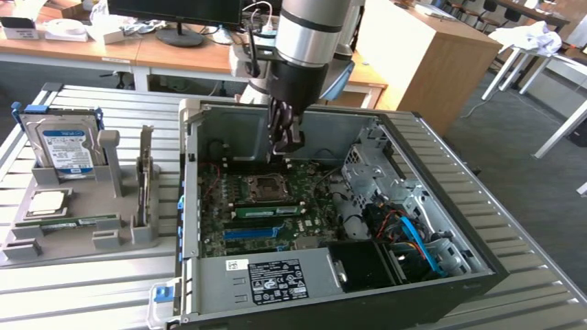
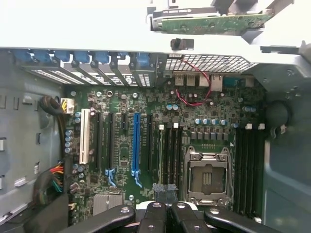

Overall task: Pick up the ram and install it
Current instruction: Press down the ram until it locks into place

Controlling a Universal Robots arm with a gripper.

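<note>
Overhead, gripper (image 1: 287, 146) closed, empty, above motherboard (image 1: 266, 206); ram (image 1: 268, 210) seated in slot

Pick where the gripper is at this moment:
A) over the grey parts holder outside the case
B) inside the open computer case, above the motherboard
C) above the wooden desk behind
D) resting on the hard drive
B: the shut gripper hangs inside the open computer case, above the motherboard.
</note>
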